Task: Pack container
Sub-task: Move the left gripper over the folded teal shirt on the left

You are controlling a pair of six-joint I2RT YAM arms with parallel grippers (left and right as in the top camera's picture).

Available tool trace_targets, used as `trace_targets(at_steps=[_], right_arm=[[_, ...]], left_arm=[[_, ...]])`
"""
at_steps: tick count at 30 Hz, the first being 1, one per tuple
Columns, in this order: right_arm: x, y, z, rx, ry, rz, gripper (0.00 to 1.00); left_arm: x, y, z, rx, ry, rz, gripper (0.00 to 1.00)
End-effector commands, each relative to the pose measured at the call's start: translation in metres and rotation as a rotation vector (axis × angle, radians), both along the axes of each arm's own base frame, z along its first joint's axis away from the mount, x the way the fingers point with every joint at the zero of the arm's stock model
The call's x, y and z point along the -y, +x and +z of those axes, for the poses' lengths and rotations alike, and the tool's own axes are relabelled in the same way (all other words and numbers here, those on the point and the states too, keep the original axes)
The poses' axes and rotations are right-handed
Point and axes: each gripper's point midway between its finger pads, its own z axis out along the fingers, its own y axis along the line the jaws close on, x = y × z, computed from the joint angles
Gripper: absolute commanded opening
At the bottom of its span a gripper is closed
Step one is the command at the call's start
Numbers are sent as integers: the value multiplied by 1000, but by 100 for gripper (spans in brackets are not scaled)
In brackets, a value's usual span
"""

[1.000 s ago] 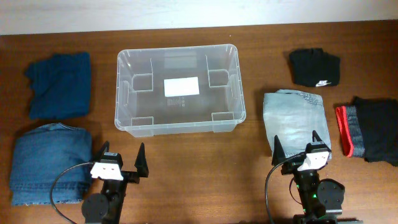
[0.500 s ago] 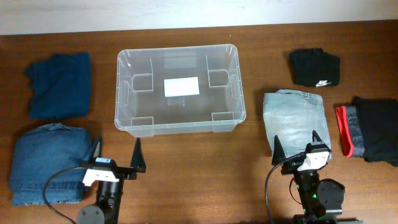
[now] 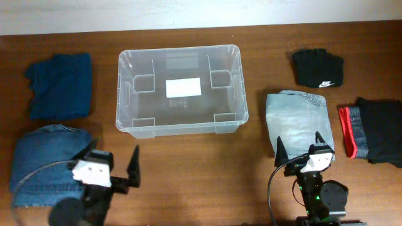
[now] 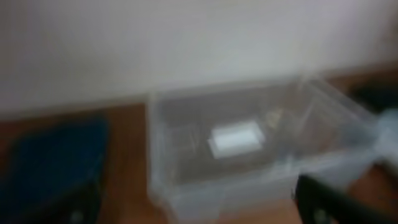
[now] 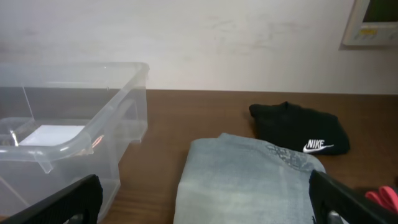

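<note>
Since a second ago our left hand [image 3: 113,154] has swung toward the lower left, its fingers spread wide and empty at the edge of the jeans [image 3: 41,166]. Our right hand [image 3: 299,141], lower right, also gapes and holds nothing. The container [image 3: 182,129] sits upper centre on the desk [image 3: 207,172]; we cannot read its white label [image 3: 183,87]. The black top [image 5: 292,124] reads NIKE.

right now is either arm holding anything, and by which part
Nothing is held: the left tool and the right tool are both open and empty.
</note>
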Motion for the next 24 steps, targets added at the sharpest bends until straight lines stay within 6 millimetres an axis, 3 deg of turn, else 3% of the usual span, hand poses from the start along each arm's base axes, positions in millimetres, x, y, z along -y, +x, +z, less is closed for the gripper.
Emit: trace_targets(at_steps=[1, 5, 10, 14, 20, 24], right_arm=[[-1, 0, -2, 1, -2, 8, 99], [-1, 0, -2, 1, -2, 8, 98], [-1, 0, -2, 1, -2, 8, 98], [-1, 0, -2, 1, -2, 8, 99], [-1, 0, -2, 1, -2, 8, 99], [-1, 0, -2, 1, -2, 8, 99]], left_arm=[[-44, -6, 28, -131, 149, 223, 99], [-72, -18, 47, -316, 242, 362, 99], [-108, -26, 61, -417, 368, 551, 99], [-101, -20, 55, -440, 353, 506, 99], [-62, 3, 61, -359, 224, 305, 99], [-66, 7, 66, -339, 229, 328, 99]])
